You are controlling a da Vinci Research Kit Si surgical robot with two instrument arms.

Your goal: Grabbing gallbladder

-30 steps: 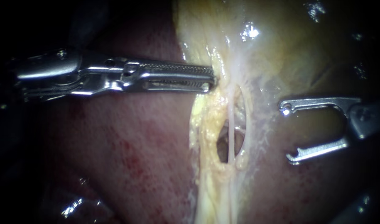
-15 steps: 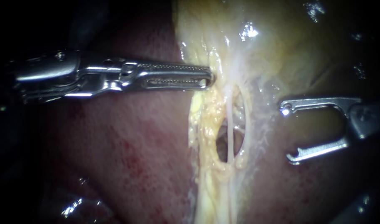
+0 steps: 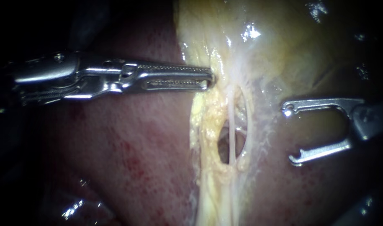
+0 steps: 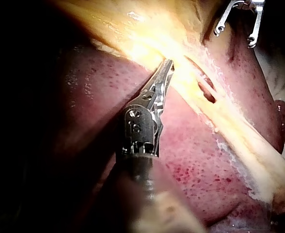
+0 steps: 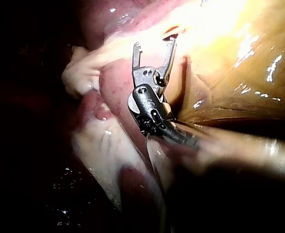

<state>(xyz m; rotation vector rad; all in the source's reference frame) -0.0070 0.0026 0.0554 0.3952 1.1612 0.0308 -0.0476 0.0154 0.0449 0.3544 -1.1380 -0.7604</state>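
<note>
Nearest to us lies the dark red, speckled liver point(image 3: 128, 159) point(image 4: 196, 165), filling the lower part of the endoscope view. Over it runs a yellowish band of tissue point(image 3: 208, 125), and in the band we see an oval opening point(image 3: 224, 147) crossed lengthwise by a thin pale tube point(image 3: 232, 134). Our left instrument point(image 3: 211, 78) point(image 4: 169, 64) reaches across the liver, level in the endoscope view. Its long toothed jaws are drawn almost together, only a sliver showing between them. Their tips pinch the pale edge where the gallbladder point(image 3: 283, 46) point(image 4: 133, 29) narrows into the band, just above the opening. On the other side of the band our right instrument point(image 3: 291, 134) point(image 5: 154, 44) point(image 4: 234, 38) stands with its two hooked jaws spread wide. It holds nothing, and its tips stop just short of the band, over reddish tissue. Farthest from us, the gallbladder is a glistening yellow-brown body across the upper right of the endoscope view. Its long axis runs roughly up and down there, the broad end away from us and the narrow end pointing down toward the tube.
</note>
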